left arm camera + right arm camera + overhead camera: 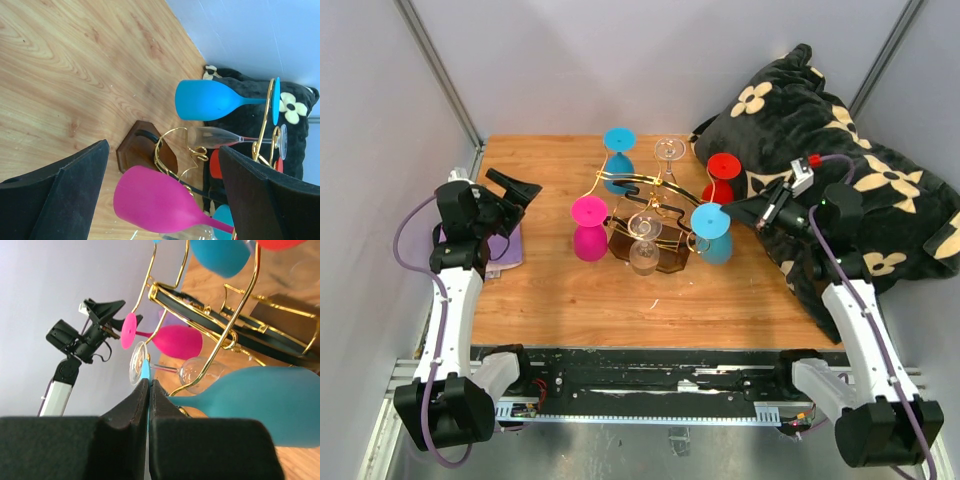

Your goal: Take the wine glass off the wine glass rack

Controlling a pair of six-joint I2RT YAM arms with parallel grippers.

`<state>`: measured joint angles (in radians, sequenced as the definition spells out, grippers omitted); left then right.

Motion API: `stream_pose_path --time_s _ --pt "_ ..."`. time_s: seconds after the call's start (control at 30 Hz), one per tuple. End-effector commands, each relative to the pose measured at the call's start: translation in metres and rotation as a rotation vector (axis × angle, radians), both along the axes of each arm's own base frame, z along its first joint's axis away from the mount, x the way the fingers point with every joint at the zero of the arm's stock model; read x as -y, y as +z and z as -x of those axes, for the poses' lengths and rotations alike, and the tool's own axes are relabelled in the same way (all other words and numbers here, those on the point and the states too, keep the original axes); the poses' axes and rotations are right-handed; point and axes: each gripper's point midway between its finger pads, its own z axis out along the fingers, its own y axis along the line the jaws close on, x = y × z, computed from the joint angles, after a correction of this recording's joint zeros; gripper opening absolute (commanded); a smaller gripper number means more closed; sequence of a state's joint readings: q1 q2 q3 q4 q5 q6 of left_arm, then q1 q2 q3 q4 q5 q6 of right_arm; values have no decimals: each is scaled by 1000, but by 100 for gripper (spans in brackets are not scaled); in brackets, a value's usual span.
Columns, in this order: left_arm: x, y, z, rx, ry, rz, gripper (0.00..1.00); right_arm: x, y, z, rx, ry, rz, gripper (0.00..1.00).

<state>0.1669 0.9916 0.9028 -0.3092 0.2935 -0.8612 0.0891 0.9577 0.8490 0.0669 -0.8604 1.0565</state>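
Observation:
The wine glass rack (642, 190), gold wire on a dark brown base (135, 150), stands mid-table with several glasses hanging on it. My right gripper (149, 384) is shut on the thin foot of the teal wine glass (260, 402), which hangs at the rack's right (712, 238). My left gripper (520, 190) stands open to the left of the rack, apart from it. The pink glass (155, 202) shows between its fingers (65, 190), untouched. A blue glass (210, 100), a red glass (722, 170) and clear glasses (643, 248) hang on other arms.
A black blanket with cream flowers (860, 140) is heaped at the back right, under and behind my right arm. A purple cloth (505, 252) lies at the table's left edge. Grey walls close in the left, back and right sides.

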Motion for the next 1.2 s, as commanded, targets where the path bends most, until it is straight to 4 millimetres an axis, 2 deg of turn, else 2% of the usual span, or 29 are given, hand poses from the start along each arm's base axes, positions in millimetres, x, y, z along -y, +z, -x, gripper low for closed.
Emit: stream_pose_path --time_s 0.0,0.27,0.47,0.6,0.77,0.97,1.07,1.1,1.17 --pt "8 1 3 21 -38 7 96 24 21 3 91 -67 69 0" --pt "6 0 6 13 -39 -16 96 34 15 14 134 -24 168 0" --pt "7 -3 6 9 -42 -13 96 56 9 33 217 -88 426 1" --pt "9 -3 6 10 -58 -12 96 78 -8 42 239 -175 660 1" --pt "10 -3 6 13 -59 -6 96 79 -23 59 283 -126 747 0" --pt "15 -9 6 11 -80 28 96 82 -58 77 308 -20 927 1" --pt "15 -11 6 8 -79 24 96 94 -76 75 347 -11 1088 1" --pt "15 -12 5 8 -79 24 96 104 -84 72 356 -26 1175 1" --pt "15 -15 5 6 -82 27 96 103 -95 68 405 1 1254 1"
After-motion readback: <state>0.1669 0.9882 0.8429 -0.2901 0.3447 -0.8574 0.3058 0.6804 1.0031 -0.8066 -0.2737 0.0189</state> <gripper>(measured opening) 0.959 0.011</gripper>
